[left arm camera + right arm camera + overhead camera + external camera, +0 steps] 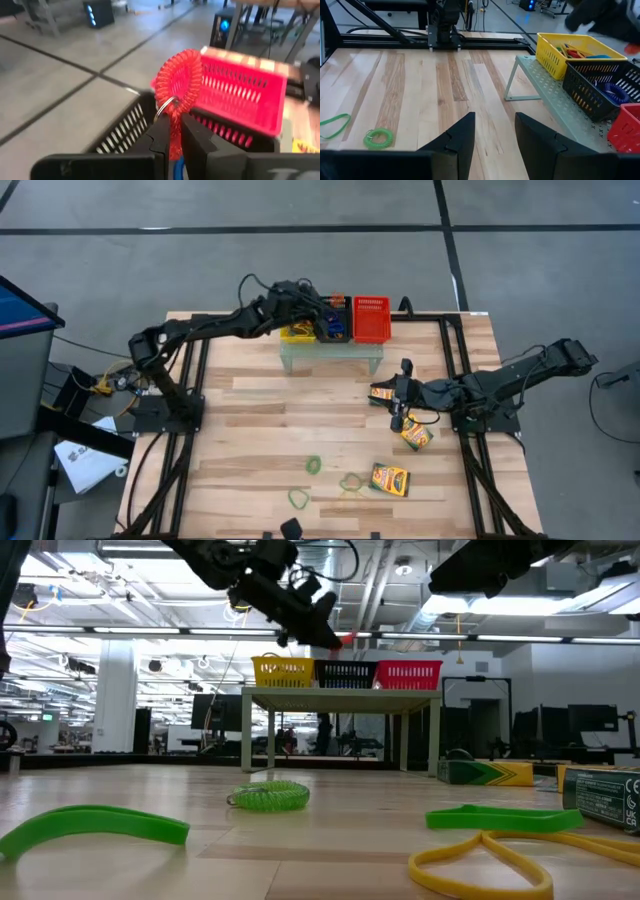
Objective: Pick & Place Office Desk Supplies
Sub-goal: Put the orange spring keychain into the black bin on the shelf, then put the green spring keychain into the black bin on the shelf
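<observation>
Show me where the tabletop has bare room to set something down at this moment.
Bare wood spans the table's left half, from the shelf down to the green coil. Crowded: the near-right area with bands and crayon boxes, around the right gripper. The left gripper holds a red coil over the baskets.

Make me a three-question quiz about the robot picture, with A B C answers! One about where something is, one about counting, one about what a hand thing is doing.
1. Where is the left tool?
A. Over the baskets on the shelf
B. Down on the wood near the green coil
C. Beside the crayon boxes

2. How many crayon boxes lie on the table?
A. One
B. Three
C. Five

3. What is the left tool doing?
A. Open and empty
B. Shut on a red coil band
C. Shut on a crayon box

Answers:
1 A: the high view shows the left arm reaching over the black basket.
2 B: three crayon boxes show near the right arm.
3 B: the left wrist view shows its fingers pinching the red coil band.
</observation>
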### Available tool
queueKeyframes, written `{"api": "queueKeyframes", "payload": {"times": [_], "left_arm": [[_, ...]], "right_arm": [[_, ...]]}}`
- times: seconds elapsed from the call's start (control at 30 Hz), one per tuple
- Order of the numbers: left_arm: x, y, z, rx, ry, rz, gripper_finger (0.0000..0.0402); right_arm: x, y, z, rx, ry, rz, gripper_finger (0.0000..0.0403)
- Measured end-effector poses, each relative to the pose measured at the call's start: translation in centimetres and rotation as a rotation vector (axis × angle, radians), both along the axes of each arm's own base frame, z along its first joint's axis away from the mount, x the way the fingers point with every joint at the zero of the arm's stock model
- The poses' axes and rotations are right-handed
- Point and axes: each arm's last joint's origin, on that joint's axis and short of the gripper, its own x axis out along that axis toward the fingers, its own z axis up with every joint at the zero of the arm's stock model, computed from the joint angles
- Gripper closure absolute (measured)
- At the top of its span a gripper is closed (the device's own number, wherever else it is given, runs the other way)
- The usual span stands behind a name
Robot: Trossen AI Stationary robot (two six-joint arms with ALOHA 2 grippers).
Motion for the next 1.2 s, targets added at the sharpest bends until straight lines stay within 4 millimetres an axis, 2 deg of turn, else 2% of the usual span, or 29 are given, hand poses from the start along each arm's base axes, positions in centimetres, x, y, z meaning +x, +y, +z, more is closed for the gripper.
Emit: {"api": "queueKeyframes", "payload": {"times": [0.2,0.87,1.0,1.2], "left_arm": [[0.7,0.0,-1.8,-0.030,0.057,-0.008,0.0378],[0.8,-0.3,-2.0,-0.030,0.079,-0.024,0.0317],[1.0,-0.6,-2.0,-0.003,0.096,-0.049,0.0282],[1.1,-0.8,-2.0,-0.004,0.095,-0.054,0.0199]], "right_arm": [[-0.1,0.0,-0.1,-0.004,0.013,0.001,0.0267],[-0.1,-0.1,-0.1,0.035,0.001,-0.029,0.0267],[-0.1,-0.1,-0.1,0.037,0.000,-0.030,0.0267],[-0.1,-0.1,-0.1,0.036,0.000,-0.032,0.0267]]}}
